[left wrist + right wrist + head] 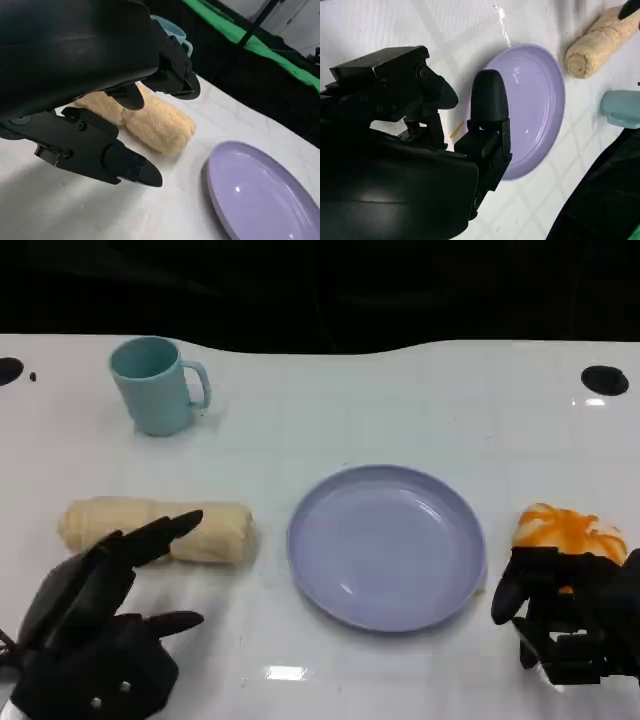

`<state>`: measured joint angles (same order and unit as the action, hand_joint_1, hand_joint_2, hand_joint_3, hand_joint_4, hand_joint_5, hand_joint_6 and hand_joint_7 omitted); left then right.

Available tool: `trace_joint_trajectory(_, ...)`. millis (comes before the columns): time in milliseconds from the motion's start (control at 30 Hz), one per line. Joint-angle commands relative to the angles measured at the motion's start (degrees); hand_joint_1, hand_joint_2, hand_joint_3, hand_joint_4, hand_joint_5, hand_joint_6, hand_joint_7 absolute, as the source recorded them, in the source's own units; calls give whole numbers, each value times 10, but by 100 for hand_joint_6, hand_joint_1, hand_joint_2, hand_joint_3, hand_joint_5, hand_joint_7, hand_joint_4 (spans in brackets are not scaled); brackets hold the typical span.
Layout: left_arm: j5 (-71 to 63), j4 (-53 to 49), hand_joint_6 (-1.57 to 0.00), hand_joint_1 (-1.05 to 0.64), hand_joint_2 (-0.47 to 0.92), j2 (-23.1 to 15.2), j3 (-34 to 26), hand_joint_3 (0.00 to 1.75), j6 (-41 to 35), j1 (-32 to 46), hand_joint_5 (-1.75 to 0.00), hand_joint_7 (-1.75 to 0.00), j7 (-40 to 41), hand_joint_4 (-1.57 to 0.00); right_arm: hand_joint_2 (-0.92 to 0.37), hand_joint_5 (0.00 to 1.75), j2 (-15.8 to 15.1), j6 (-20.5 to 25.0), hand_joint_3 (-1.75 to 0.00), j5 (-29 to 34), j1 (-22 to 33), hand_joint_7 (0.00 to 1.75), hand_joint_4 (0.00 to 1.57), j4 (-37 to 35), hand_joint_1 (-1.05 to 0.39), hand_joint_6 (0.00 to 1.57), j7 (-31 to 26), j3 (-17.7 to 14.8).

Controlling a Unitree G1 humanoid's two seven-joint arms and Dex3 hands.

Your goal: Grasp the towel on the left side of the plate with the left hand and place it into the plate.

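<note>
Left robot hand point(100, 625): fingers spread, holding nothing, poised over the near end of the towel.
Towel point(160, 529): rolled, lying on the counter point(400, 410) just ahead of those fingers, plate point(387, 545) beyond to the side.
Feel: likely soft, light, squashy.
Grip: wrap around the roll's middle so it stays rolled.
Right robot hand point(565, 625): fingers curled, holding nothing.

Head view: high, looking down across white glossy table point(420, 410). Left wrist view: low, close behind own hand, facing rolled cream terry towel point(150, 122). Right wrist view: tilted sideways. All share round lavender plastic plate point(386, 545).
</note>
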<state>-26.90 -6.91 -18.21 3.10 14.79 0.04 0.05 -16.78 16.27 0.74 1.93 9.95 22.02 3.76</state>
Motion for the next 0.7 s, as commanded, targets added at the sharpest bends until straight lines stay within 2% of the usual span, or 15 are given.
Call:
trace_joint_trajectory(33, -68, 26, -32, -46, 89, -28, 12, 0, -44, -10, -53, 0, 16, -19, -68, 168, -7, 2, -99, -1, 7, 150, 65, 11, 8, 65, -1, -1)
trace_joint_trajectory(300, -167, 10, -24, -52, 88, -60, 57, 1, -108, -62, -31, 0, 7, -23, -66, 165, -6, 9, -101, 3, 8, 147, 67, 19, 8, 66, -7, 3)
trace_joint_trajectory(700, -191, -84, -28, -53, 86, -65, 114, 0, -153, -166, -28, -1, -8, -28, -67, 165, -8, 8, -100, 1, 11, 146, 66, 19, 9, 65, -7, 2)
